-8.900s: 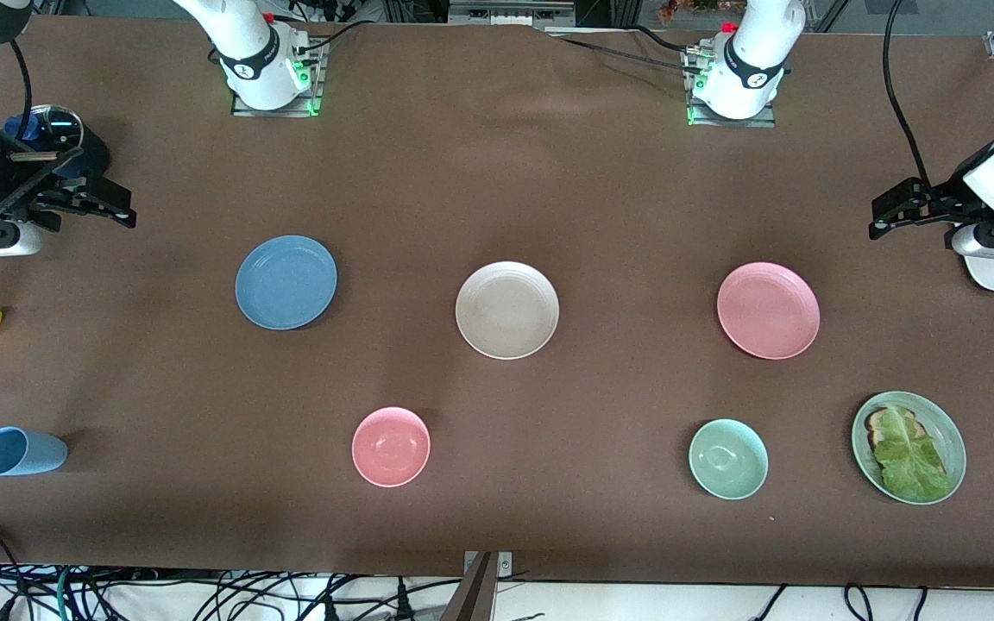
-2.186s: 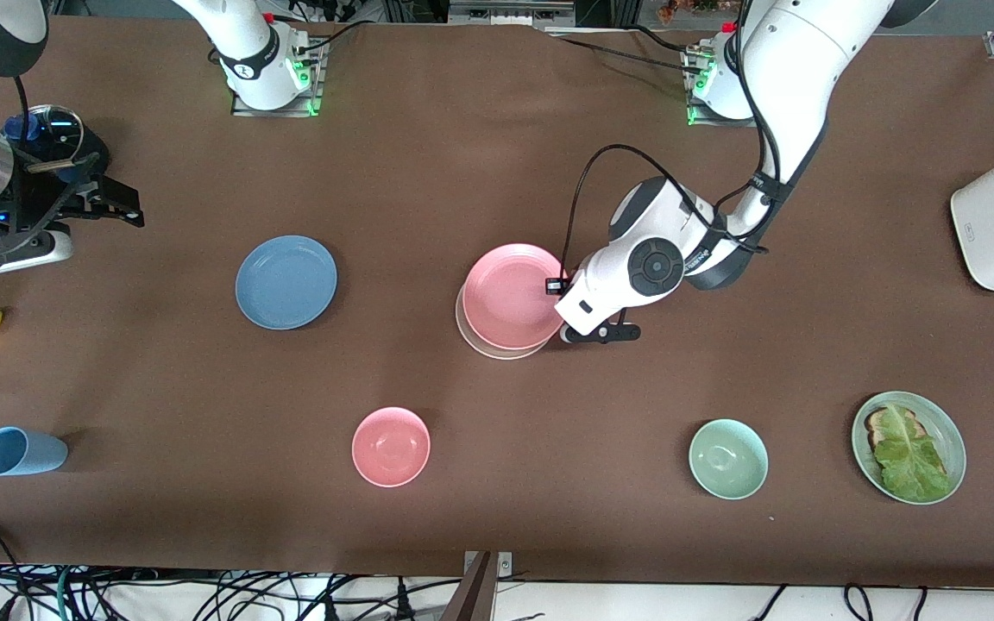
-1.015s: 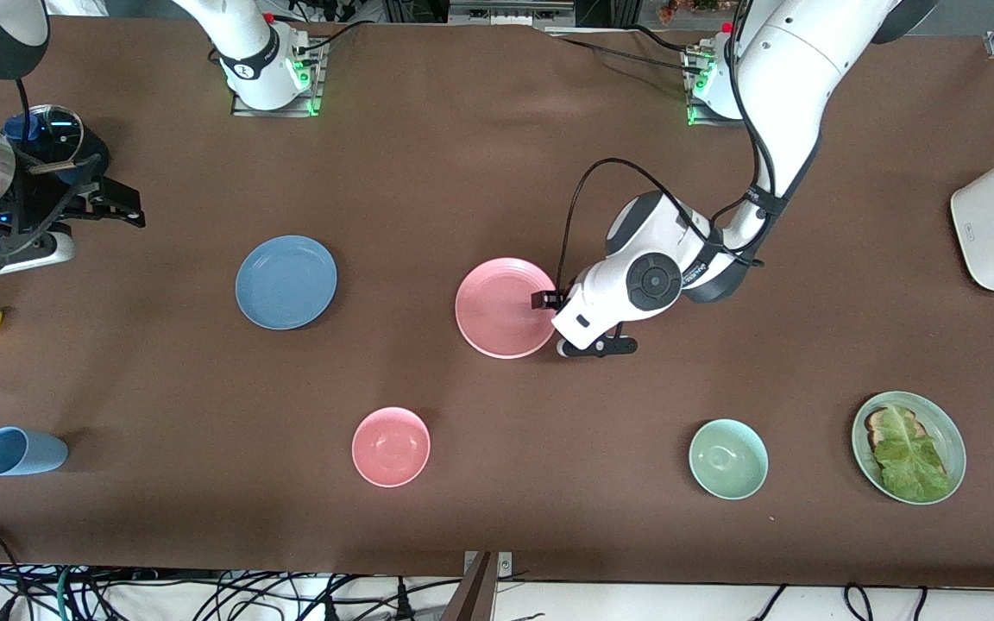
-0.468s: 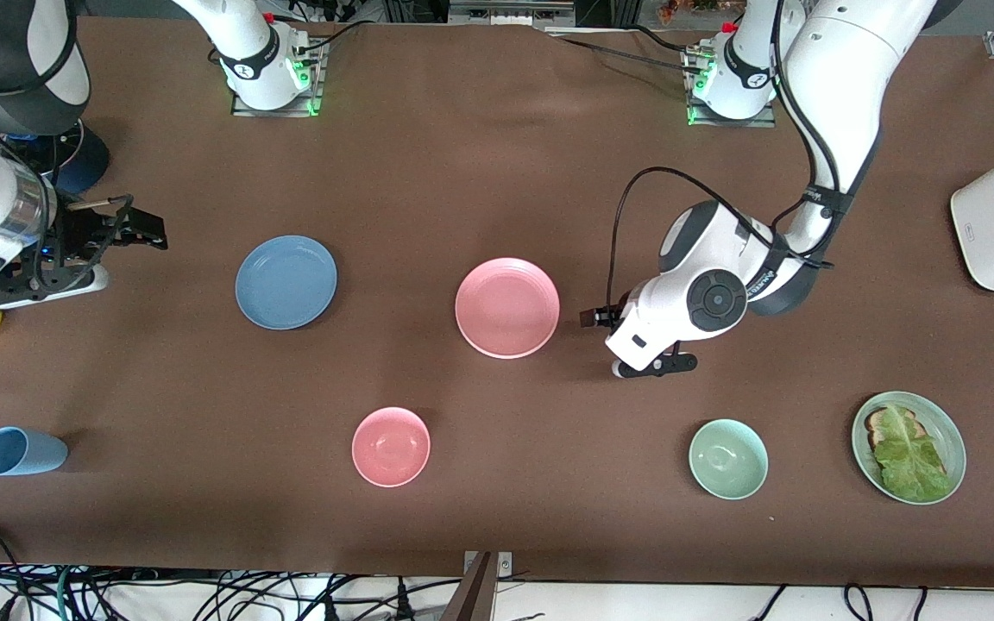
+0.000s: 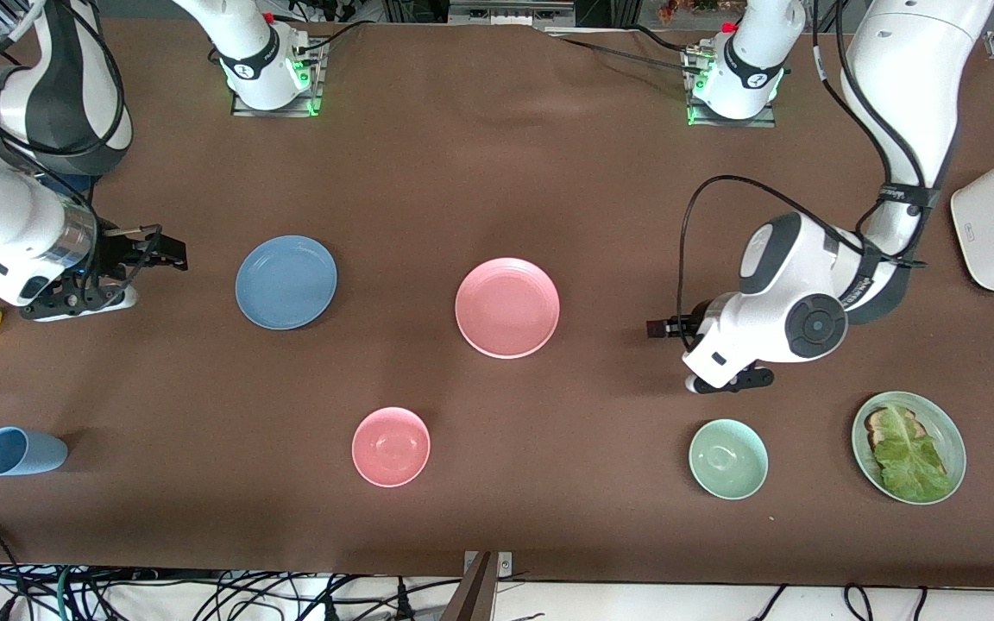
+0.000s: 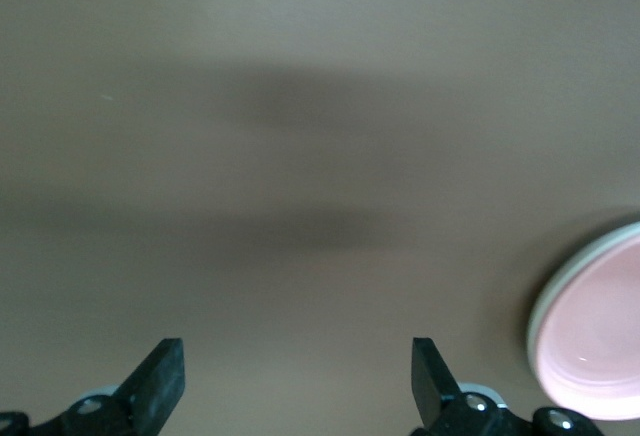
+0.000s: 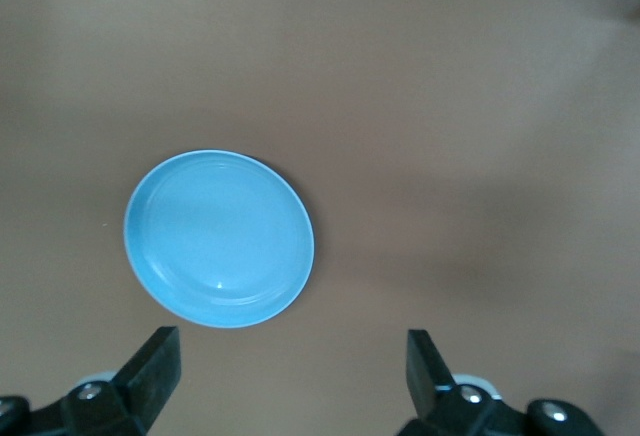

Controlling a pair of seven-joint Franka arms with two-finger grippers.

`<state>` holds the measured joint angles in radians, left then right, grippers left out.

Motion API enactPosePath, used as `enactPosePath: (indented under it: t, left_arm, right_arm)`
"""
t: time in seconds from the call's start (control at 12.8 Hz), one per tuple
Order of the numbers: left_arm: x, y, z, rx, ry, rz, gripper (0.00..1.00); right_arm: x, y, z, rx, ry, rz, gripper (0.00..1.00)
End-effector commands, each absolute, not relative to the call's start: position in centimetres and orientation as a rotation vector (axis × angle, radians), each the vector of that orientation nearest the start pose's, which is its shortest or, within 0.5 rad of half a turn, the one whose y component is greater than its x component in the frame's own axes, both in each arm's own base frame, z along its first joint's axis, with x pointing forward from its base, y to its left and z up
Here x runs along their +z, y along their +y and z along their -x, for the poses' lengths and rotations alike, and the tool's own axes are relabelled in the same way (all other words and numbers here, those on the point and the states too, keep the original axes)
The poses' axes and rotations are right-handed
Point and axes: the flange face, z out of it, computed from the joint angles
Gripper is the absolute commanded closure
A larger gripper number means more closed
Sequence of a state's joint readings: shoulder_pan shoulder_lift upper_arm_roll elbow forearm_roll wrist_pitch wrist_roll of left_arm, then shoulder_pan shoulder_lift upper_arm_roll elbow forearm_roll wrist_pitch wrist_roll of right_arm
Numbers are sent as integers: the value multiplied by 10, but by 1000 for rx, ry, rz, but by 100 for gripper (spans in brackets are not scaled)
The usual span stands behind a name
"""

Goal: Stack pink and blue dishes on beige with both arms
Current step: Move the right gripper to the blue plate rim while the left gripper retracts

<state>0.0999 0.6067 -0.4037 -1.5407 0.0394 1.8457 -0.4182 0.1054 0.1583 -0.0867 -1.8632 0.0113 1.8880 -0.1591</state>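
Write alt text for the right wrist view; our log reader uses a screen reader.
A medium blue plate lies flat and alone on the brown table, seen from above. The right gripper hangs open over the bare table beside it, its two black fingertips apart and touching nothing.

Pink plate (image 5: 507, 307) mid-table; blue plate (image 5: 286, 282) apart

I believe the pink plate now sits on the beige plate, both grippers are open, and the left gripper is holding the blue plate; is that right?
Not quite. The pink plate does sit on the beige plate, and both grippers are open, but neither holds the blue plate. The front view shows it lying free on the table, with the right gripper beside it and the left gripper over bare table toward its own end.
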Motion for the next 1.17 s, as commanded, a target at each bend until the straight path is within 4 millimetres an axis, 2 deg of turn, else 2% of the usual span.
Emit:
enactPosePath:
  t: [0.0,0.23,0.31,0.47,0.7,0.86,1.09]
  left_arm:
    - [326,-119,-648,498,-188,3124,0]
    - [354,-71,-648,512,-237,3116,0]
    - [360,-66,-649,494,-246,3116,0]
    - [400,-61,-631,457,-218,3086,0]
    - [456,-9,-621,322,-363,3046,0]
    - [477,3,-613,279,-362,3042,0]
    - [499,27,-599,283,-253,3050,0]
  right_arm:
    - [387,1,-563,153,-262,3125,0]
    - [345,-2,-553,151,-255,3129,0]
    - [335,-5,-553,149,-245,3132,0]
    - [307,-5,-548,133,-246,3137,0]
    - [267,-6,-543,90,-243,3148,0]
    - [243,-5,-545,88,-239,3152,0]
    - [227,-4,-541,99,-221,3152,0]
